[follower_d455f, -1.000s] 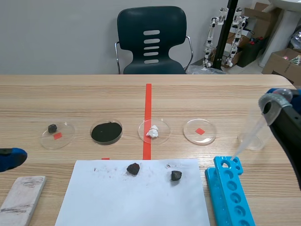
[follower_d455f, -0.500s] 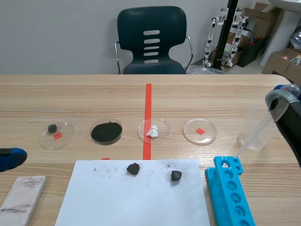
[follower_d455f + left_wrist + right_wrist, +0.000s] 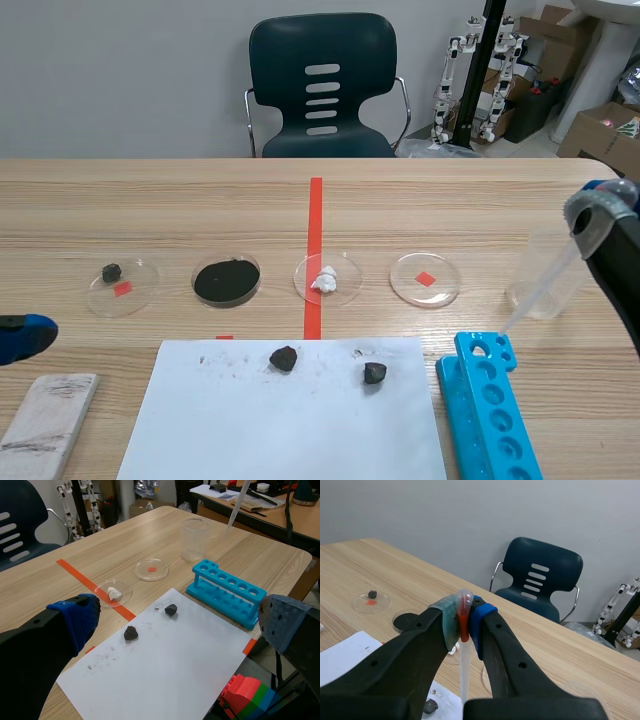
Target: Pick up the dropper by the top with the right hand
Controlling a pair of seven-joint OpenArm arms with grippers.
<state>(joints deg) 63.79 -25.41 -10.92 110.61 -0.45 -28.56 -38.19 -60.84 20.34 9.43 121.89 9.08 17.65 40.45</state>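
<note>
From the tip of the dropper (image 3: pixel 540 288), the blue tube rack (image 3: pixel 487 405) stands close at 6 o'clock and the clear beaker (image 3: pixel 562 296) just beside at 2 o'clock, so the passage there is narrow. A row of petri dishes (image 3: pixel 425 278) crosses the table (image 3: pixel 200 210) at 10 o'clock; beyond it, toward 12 o'clock, bare wood leaves room.

bright, even indoor light; soft shadows, sharp focus

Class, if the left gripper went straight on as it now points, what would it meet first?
The left gripper would probably reach the white paper first, near the two dark stones on it; depth is hard to judge.
</note>
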